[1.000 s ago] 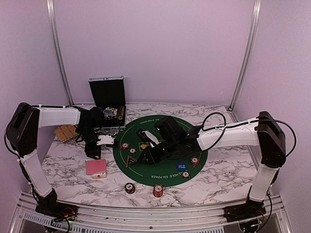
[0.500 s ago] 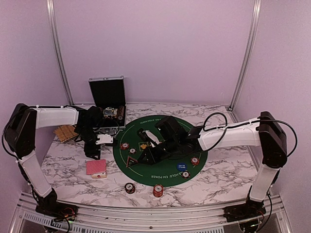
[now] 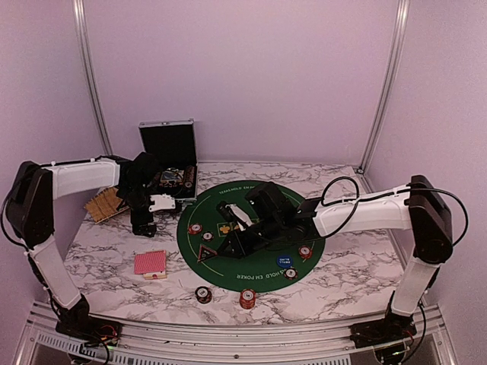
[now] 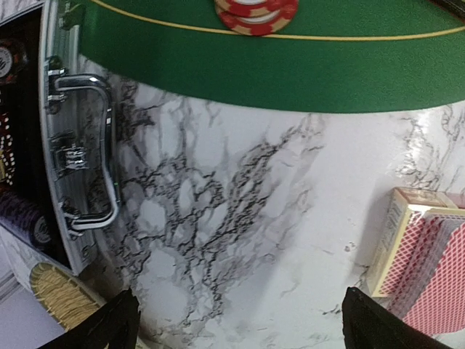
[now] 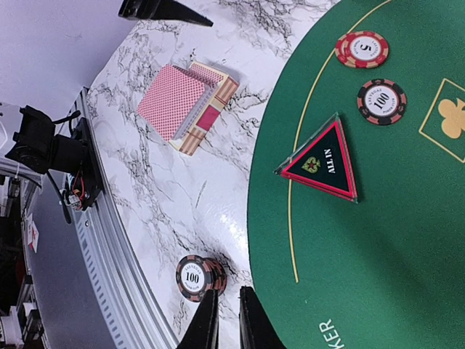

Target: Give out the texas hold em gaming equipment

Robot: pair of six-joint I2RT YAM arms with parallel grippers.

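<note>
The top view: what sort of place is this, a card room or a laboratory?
Most likely a robot test cell, not a card room: plain walls with aluminium posts, two robot arms bolted at a marble-patterned table, and a green poker mat on it.

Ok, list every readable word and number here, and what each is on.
"ALL IN": triangular black marker.
"5": red-white chip.
"100": dark chip.
"100": chip stack on the marble.
"TEXAS HOLD EM POKER": green mat.
Blue button: "SMALL BLIND".
</note>
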